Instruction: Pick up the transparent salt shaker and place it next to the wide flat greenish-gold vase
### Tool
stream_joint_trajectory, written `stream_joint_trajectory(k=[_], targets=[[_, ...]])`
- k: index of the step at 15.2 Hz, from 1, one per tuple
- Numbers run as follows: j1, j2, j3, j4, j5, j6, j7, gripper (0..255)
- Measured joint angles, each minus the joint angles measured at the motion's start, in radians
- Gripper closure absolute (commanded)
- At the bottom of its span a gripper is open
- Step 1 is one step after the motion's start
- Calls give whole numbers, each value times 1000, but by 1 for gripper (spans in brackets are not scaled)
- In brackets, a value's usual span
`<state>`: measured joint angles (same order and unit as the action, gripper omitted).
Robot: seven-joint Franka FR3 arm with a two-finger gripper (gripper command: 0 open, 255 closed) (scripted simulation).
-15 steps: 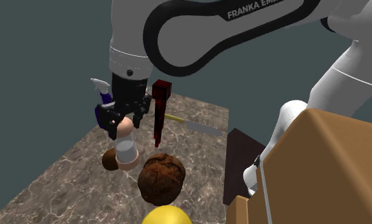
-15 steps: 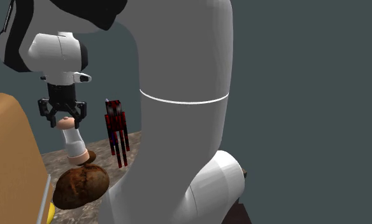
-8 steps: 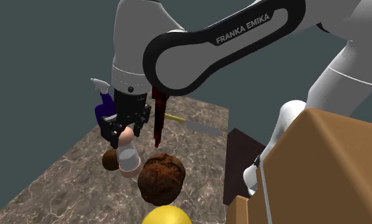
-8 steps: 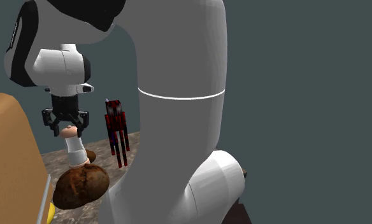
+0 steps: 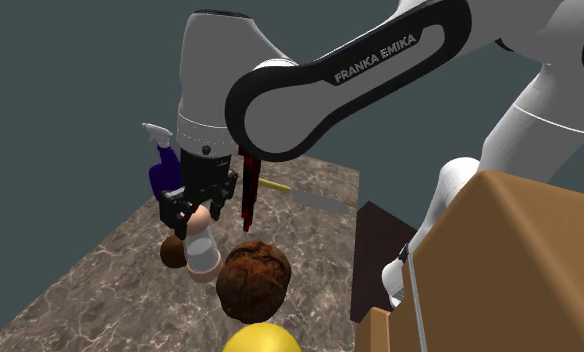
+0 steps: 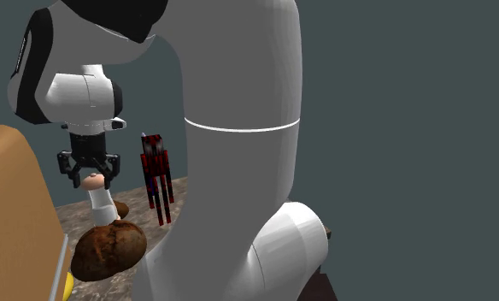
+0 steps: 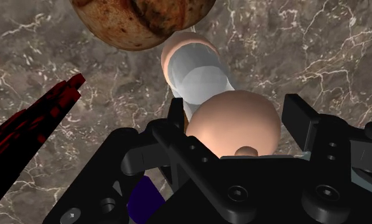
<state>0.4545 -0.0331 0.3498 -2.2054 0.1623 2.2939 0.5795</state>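
Observation:
My gripper (image 5: 193, 208) is shut on the pinkish round cap of the salt shaker (image 5: 200, 245), a clear-bodied shaker with a pinkish base that hangs tilted under the fingers. Its base is low over the marble top, just left of a large rough brown round object (image 5: 254, 280) in the shoulder view. A small brown flat object (image 5: 171, 252) lies on the shaker's other side. In the second exterior view the gripper (image 6: 90, 178) holds the shaker (image 6: 101, 205) just above the brown round object (image 6: 109, 250). In the wrist view the fingertips (image 7: 299, 121) clasp the cap, and the shaker (image 7: 200, 76) points at the brown object (image 7: 143, 19).
A tall dark-red figure (image 5: 250, 180) stands right behind the gripper. A purple spray bottle (image 5: 162, 170) and a yellow-handled knife (image 5: 300, 195) are farther back. A yellow rounded object (image 5: 263, 338) sits at the front edge. The tan stand (image 5: 500, 270) is at the right.
The gripper has moved down and a little toward the brown round object, carrying the shaker with it. The shaker's base is now lower, close to the marble top.

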Motion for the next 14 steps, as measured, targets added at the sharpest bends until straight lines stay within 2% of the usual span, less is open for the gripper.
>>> stream_joint_trajectory(k=[1,7,11,14], targets=[[0,0,0,0,0,0,0,0],[0,0,0,0,0,0,0,0],[-5,-49,-8,45,10,-92,-6,0],[-7,-68,-12,54,15,-121,-11,0]])
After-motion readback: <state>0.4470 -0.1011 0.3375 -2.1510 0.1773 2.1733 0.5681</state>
